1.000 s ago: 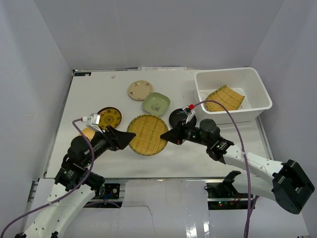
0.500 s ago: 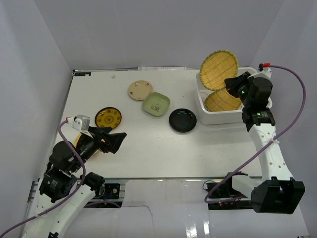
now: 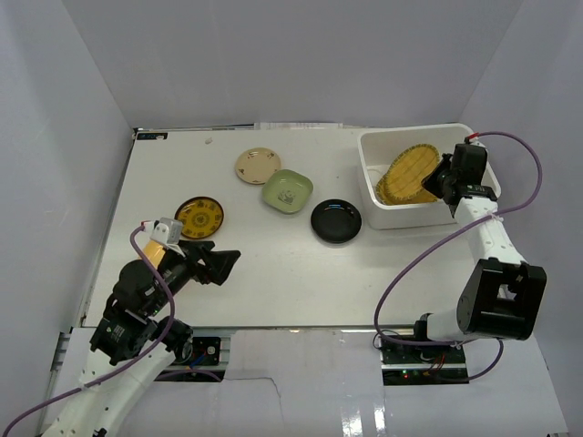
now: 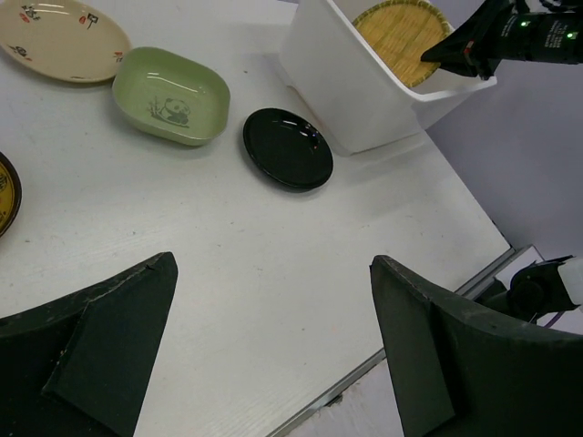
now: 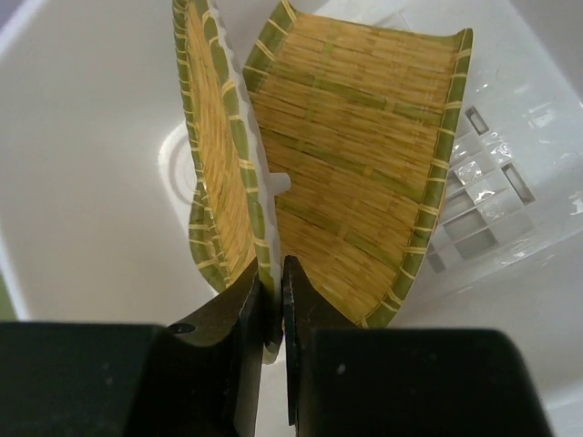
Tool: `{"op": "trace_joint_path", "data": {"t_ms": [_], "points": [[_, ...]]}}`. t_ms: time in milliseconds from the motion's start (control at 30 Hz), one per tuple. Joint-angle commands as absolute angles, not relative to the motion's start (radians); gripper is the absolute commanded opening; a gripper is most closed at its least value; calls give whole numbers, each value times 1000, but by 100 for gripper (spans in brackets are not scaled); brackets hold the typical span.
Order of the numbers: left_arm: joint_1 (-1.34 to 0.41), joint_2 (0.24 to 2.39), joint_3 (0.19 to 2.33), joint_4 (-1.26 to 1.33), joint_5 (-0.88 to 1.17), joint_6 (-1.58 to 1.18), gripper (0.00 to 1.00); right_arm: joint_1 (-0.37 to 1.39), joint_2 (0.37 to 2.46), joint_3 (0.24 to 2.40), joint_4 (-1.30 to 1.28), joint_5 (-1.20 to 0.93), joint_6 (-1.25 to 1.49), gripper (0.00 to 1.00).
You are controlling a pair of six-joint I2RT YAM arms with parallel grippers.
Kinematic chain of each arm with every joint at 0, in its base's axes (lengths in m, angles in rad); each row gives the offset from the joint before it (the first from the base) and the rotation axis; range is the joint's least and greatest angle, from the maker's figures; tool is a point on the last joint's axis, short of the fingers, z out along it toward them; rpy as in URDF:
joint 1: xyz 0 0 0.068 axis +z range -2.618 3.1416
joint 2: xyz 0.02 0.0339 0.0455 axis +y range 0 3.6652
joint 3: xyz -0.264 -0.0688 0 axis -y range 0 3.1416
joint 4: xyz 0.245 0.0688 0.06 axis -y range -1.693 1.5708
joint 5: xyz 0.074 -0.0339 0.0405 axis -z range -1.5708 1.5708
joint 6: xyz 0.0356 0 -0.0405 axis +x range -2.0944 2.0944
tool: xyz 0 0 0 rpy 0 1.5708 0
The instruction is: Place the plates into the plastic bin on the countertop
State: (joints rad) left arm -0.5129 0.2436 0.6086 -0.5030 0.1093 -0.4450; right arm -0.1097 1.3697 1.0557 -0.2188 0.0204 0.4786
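Woven-bamboo round tray (image 5: 214, 182), pinched in our right gripper (image 5: 271, 273), stands on edge in the white plastic bin (image 5: 73, 137). Our left gripper (image 4: 271, 264) hangs wide open over the countertop (image 4: 228, 228).

You will find the round tray (image 5: 214, 164) and the rectangular tray (image 5: 364, 173) are woven bamboo, ribbed and matt. The bin (image 5: 82, 182) is smooth white plastic with a slight sheen. The black plate (image 4: 288, 148) is glossy, the green dish (image 4: 171, 96) looks glazed, and the tabletop (image 4: 273, 264) is matt white.
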Motion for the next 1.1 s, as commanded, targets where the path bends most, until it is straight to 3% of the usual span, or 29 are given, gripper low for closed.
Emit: {"op": "trace_joint_path", "data": {"t_ms": [0, 167, 400, 500, 667, 800, 933, 1033, 1067], "points": [[-520, 236, 609, -472, 114, -440, 98, -117, 1413, 1118, -201, 11, 439, 15], [-522, 227, 607, -472, 106, -442, 98, -117, 1422, 1106, -229, 90, 420, 33], [-522, 242, 612, -477, 98, -437, 98, -112, 1344, 1137, -262, 124, 382, 85], [-522, 261, 623, -482, 87, -433, 98, -80, 1287, 1143, -253, 78, 374, 91], [-522, 296, 649, -483, 37, -425, 98, 177, 1198, 1146, -212, 87, 341, 87], [-526, 328, 689, -482, -49, -430, 98, 405, 1251, 1202, -189, 11, 205, 67], [-531, 325, 712, -477, -118, -420, 98, 572, 1444, 1316, -264, -87, 50, 52], [-531, 301, 700, -469, -159, -428, 98, 650, 1588, 1406, -305, -77, -61, 56], [-529, 293, 684, -468, -169, -429, 98, 666, 1621, 1428, -308, -81, -87, 63]]}}
